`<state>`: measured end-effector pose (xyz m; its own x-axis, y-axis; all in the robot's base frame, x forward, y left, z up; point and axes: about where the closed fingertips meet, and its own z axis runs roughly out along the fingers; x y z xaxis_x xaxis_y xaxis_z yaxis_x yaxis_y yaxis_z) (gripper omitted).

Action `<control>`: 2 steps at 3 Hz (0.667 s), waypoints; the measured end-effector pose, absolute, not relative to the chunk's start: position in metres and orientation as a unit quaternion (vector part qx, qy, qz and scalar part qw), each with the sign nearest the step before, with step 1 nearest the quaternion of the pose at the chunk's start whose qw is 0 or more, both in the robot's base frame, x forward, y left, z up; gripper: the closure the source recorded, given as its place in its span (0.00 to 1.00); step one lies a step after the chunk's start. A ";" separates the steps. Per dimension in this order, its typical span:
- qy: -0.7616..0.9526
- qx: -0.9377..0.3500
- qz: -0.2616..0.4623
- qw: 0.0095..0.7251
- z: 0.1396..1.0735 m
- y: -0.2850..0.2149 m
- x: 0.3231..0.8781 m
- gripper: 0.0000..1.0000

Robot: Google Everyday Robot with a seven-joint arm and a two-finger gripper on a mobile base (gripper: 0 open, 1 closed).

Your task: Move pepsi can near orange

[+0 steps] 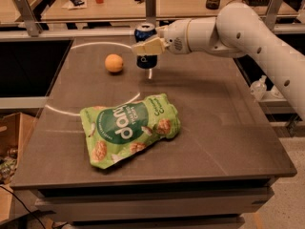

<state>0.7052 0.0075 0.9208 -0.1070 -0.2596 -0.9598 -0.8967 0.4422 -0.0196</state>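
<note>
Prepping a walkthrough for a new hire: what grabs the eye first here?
The big green snack bag lying flat in the middle of the table dominates. Behind it, the white arm reaches in from the right, its gripper shut on the pepsi can just right of the orange.

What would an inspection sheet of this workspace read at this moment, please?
Surface: dark grey table top marked with a white ring.
Job's things: dark blue metal pepsi can upright in the gripper, to the right of the small round orange fruit in view, not touching it.
Clutter: large green snack bag lying flat, nearer the front edge.
Gripper: two-finger gripper at the table's far side, shut on the can.
Cables: thin black cable on the floor, lower left.
Surroundings: wooden bench behind; cardboard box at left.
</note>
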 end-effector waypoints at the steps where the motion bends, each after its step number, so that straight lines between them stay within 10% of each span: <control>1: 0.670 -0.429 0.322 0.512 0.915 0.024 0.706 1.00; 2: 0.663 -0.432 0.331 0.514 0.911 0.038 0.706 1.00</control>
<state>0.7061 0.0378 0.9105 -0.0981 -0.2326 -0.9676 -0.9130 0.4078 -0.0054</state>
